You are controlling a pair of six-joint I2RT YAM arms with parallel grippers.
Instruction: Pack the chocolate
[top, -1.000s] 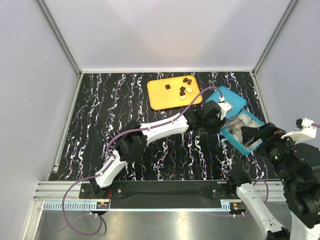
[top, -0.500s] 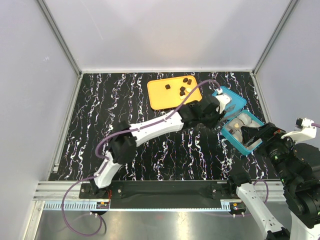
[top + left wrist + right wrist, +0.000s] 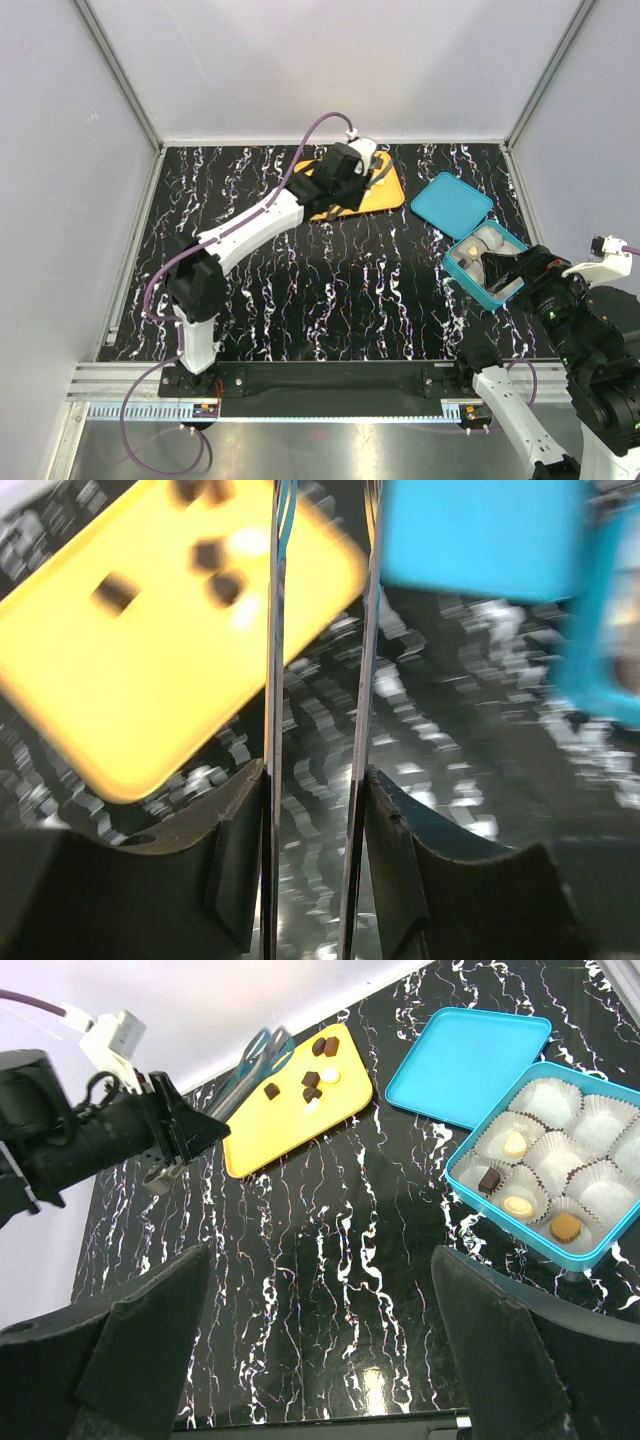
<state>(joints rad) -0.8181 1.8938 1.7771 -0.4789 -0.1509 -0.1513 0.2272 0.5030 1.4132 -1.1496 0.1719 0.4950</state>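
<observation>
Several small dark and cream chocolates lie on the orange tray, also seen blurred in the left wrist view. Several more sit in paper cups in the open teal box, among them a dark piece. My left gripper hangs over the tray, shut on thin metal tongs that reach toward the tray's far end. My right gripper is open and empty above the bare table, near the box.
The teal lid lies flat beside the box, between it and the tray. The table is black marble-patterned, with white enclosure walls and aluminium rails around it. The left arm stretches diagonally across the table's left half.
My left arm has swung from over the box and lid back left to the orange tray, carrying the tongs. The right arm has not moved.
</observation>
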